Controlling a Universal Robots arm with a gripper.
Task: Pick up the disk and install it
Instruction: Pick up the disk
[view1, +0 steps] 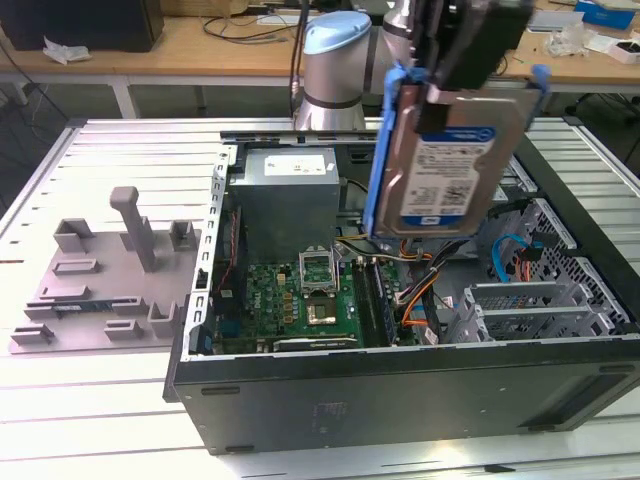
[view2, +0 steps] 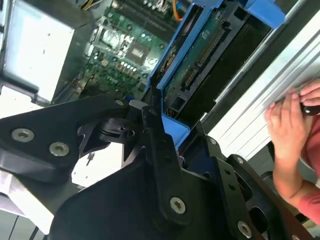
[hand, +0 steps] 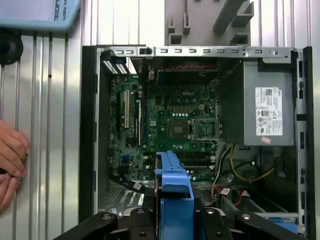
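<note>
The flat silver disk (view1: 450, 165), blue-framed and white-labelled, hangs nearly upright over the open black computer case (view1: 400, 385), toward the exterior view's right. The black gripper (view1: 450, 90), its top cut off, has its jaws clamped on the disk's upper edge.

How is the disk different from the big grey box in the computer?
The disk hangs midair, clamped in the jaws of the gripper; the grey box sits inside the case. The disk wears a blue frame; the grey box has none. The disk is thin, the grey box bulky. Both carry labels.
</note>
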